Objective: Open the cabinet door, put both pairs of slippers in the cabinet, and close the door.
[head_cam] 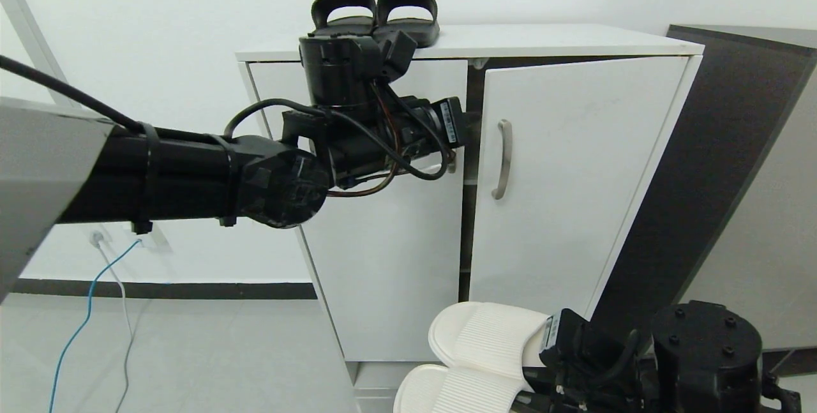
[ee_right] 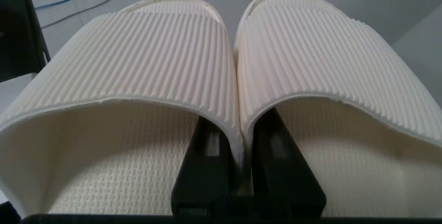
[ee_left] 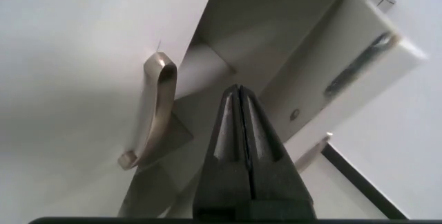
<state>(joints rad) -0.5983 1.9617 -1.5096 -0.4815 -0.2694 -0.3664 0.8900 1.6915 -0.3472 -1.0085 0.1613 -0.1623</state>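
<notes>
A white cabinet (head_cam: 574, 39) has two doors. The right door (head_cam: 574, 177) stands slightly ajar, with a dark gap beside its metal handle (head_cam: 503, 159). My left gripper (ee_left: 239, 94) is shut with nothing in it; its tip sits at that gap, just beside the right door's handle (ee_left: 156, 113). A pair of black slippers (head_cam: 376, 14) rests on the cabinet top. Low in front of the cabinet, my right gripper (ee_right: 238, 158) is shut on the pair of white slippers (head_cam: 485, 343), pinching their inner walls together.
A dark grey panel (head_cam: 734, 177) stands right of the cabinet. On the left, a blue cable (head_cam: 83, 317) and a white cable run from a wall socket (head_cam: 97, 237) down across the grey floor.
</notes>
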